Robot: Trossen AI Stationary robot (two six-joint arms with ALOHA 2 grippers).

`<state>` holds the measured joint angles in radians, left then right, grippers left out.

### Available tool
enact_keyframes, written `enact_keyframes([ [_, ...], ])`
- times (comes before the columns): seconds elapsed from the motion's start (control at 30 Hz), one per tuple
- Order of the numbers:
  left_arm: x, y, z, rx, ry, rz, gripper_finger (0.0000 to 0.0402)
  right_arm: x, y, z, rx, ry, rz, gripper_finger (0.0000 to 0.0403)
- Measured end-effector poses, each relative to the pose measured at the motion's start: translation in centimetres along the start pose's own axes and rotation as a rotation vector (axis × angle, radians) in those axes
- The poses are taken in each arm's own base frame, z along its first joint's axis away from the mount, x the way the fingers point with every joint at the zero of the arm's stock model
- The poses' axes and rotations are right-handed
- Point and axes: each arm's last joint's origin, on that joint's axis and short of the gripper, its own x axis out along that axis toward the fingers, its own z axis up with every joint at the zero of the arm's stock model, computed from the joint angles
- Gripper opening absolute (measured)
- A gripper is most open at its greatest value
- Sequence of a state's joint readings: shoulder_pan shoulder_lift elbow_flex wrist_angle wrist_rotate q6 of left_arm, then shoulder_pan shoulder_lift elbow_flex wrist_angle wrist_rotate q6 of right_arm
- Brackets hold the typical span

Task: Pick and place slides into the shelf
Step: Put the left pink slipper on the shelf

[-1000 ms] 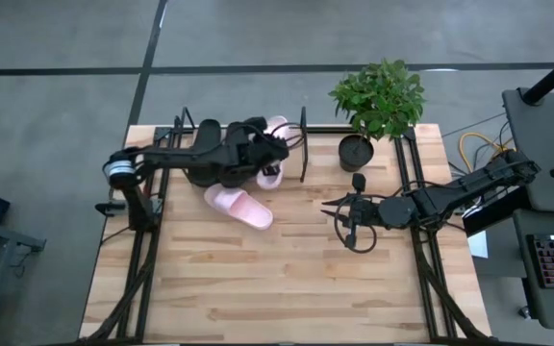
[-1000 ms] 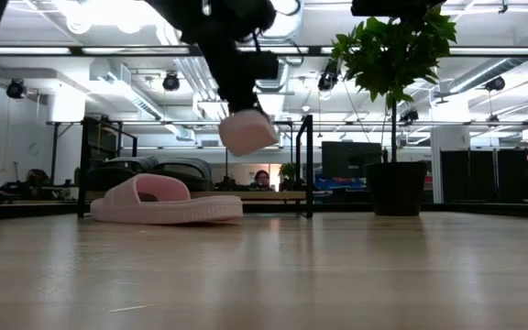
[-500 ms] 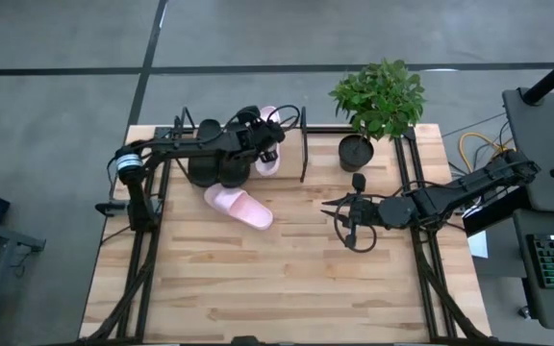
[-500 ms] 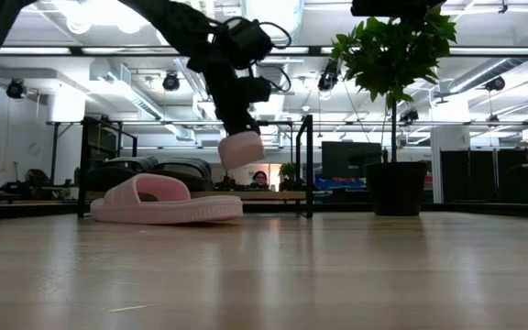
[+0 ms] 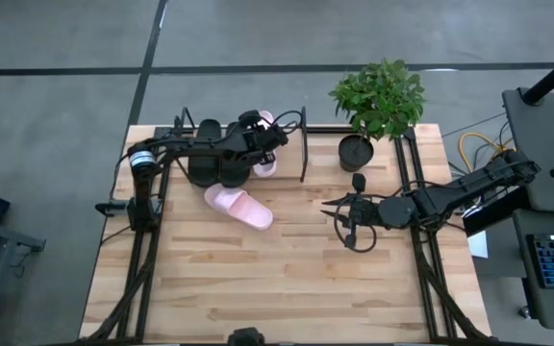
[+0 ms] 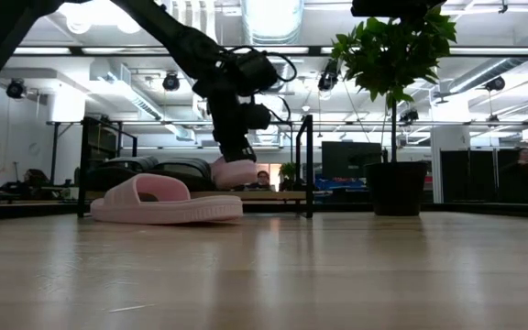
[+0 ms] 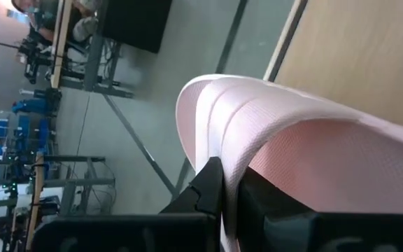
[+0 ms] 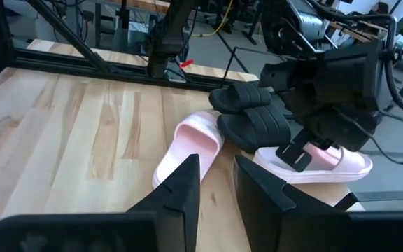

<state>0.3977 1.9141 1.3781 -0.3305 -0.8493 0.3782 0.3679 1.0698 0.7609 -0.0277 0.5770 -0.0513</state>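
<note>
We have the left hand (image 5: 261,144) clamped on a pink slide (image 5: 268,161), low over the shelf (image 5: 303,144) beside the black pair (image 5: 217,165). The other pink slide (image 5: 239,206) lies on the table (image 5: 287,279). Letting go early could tip it off the board. The right hand (image 5: 342,219) waits mid-table, slightly parted, empty.

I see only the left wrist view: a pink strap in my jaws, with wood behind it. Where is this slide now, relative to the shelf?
Observer: The left gripper holds the held pink slide within the shelf, just right of the black slides.
Operator: Where is the other pink one?
Observer: The second pink slide lies on the table in front of the shelf.
Operator: Is the right arm in the way?
Observer: No, the right gripper waits over mid-table, well apart from both.
</note>
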Motion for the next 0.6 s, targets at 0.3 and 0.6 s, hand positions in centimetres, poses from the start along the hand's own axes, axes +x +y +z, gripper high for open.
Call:
enact_keyframes([
  [0.3, 0.04, -0.12, -0.34, 0.047, 0.017, -0.018, 0.0001, 0.0, 0.01, -0.02, -0.001, 0.002, 0.0, 0.0068],
  [0.6, -0.02, -0.47, -0.71, 0.083, 0.022, -0.101, 0.006, 0.0, 0.0, -0.02, -0.001, 0.002, 0.0, 0.0076],
])
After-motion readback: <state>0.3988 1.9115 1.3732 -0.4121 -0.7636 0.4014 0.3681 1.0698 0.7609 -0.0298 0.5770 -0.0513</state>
